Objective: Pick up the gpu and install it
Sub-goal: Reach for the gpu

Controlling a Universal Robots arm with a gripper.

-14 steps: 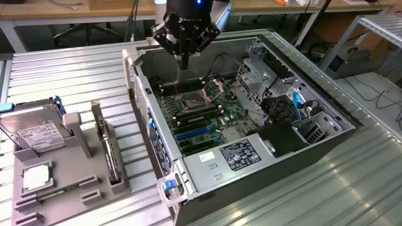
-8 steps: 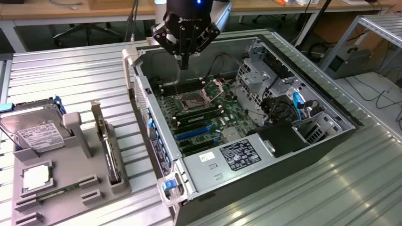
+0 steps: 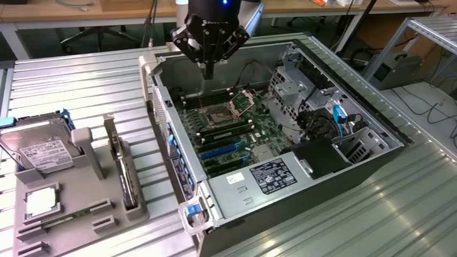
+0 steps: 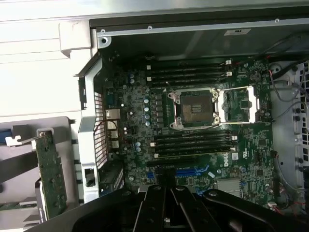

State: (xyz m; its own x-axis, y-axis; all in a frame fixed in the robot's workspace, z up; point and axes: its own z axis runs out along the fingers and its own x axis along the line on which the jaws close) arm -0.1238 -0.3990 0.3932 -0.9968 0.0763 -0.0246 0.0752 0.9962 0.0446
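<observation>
gpu (image 3: 126,179) is standing on edge in a slot of the grey holder (image 3: 71,235) on the exterior view's left. It's near the hard drive (image 3: 39,150) and well apart from the open PC case (image 3: 378,155). The gripper (image 3: 207,74) hangs over the motherboard (image 3: 236,139), up by the CPU socket (image 3: 215,114), with nothing in it. Fingers look pressed together, I think, though from this angle I can't totally rule out a small gap.
</observation>
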